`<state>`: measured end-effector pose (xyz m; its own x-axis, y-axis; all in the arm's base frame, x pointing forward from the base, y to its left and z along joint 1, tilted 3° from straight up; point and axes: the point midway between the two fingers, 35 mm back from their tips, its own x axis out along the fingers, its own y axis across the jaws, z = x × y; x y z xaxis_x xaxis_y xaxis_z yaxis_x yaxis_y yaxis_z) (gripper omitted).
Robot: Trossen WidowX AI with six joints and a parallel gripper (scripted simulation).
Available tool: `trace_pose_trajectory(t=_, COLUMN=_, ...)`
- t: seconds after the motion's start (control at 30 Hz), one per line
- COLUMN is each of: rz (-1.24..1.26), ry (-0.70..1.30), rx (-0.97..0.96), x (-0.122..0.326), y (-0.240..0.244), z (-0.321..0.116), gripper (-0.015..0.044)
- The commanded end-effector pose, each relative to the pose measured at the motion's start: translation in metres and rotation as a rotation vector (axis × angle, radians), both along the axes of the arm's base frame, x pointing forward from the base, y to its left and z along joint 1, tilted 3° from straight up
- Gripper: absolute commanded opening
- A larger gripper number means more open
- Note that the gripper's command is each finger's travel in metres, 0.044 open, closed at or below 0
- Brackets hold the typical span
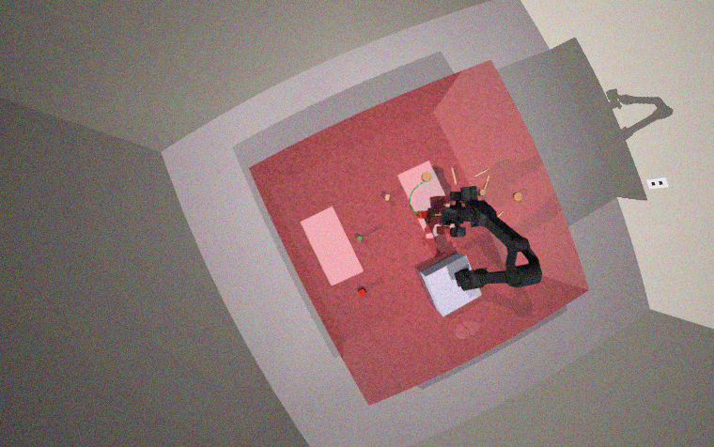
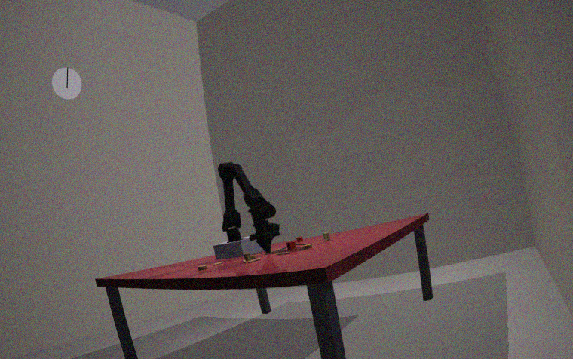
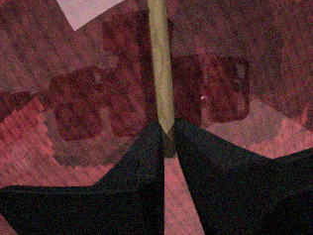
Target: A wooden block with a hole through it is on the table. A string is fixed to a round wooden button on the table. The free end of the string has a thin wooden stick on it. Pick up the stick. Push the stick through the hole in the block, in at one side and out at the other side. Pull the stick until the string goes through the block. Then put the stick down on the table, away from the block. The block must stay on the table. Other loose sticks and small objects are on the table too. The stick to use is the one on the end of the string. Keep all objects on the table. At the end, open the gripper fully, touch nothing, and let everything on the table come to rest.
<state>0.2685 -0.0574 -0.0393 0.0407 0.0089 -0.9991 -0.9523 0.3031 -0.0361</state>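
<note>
Your gripper (image 1: pixel 443 215) (image 2: pixel 268 251) (image 3: pixel 165 128): pinched shut on the stick (image 1: pixel 436 214) (image 3: pixel 162 63), beside the block.
Block (image 1: pixel 422 214) (image 2: pixel 291 245): red, at the stick's far end from your gripper.
String (image 1: pixel 410 200): green, curving from the block to the button.
Button (image 1: pixel 426 177) (image 2: pixel 307 246): round, near the block.
Box (image 1: pixel 450 292) (image 2: pixel 228 250): pale, farther from the block.

It looks like a plain robot lab: a black robot arm (image 1: pixel 519 244) (image 2: pixel 228 190) stands at a red desk (image 1: pixel 295 184) (image 2: pixel 363 249), a round clock (image 2: pixel 66 83) on the bare wall.
</note>
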Motion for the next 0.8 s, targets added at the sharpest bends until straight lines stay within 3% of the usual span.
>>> trace_pose_trajectory(t=0.0, rz=0.004, ry=0.008, rx=0.004, x=-0.002, y=0.001, z=-0.003, gripper=0.0000)
trace_pose_trajectory(t=0.03, rz=0.004, ry=0.008, rx=0.004, x=-0.002, y=0.001, z=-0.003, gripper=0.0000)
trace_pose_trajectory(t=0.3, rz=0.000, ry=0.001, rx=0.000, x=0.001, y=0.000, z=0.010, gripper=0.0210)
trace_pose_trajectory(t=0.47, rz=0.000, ry=0.001, rx=0.001, x=0.000, y=0.005, z=0.077, gripper=0.0210)
trace_pose_trajectory(t=0.63, rz=0.000, ry=0.001, rx=0.001, x=-0.001, y=0.005, z=0.080, gripper=0.0210)
trace_pose_trajectory(t=0.77, rz=0.004, ry=-0.016, rx=-0.003, x=0.004, y=0.004, z=0.079, gripper=0.0315)
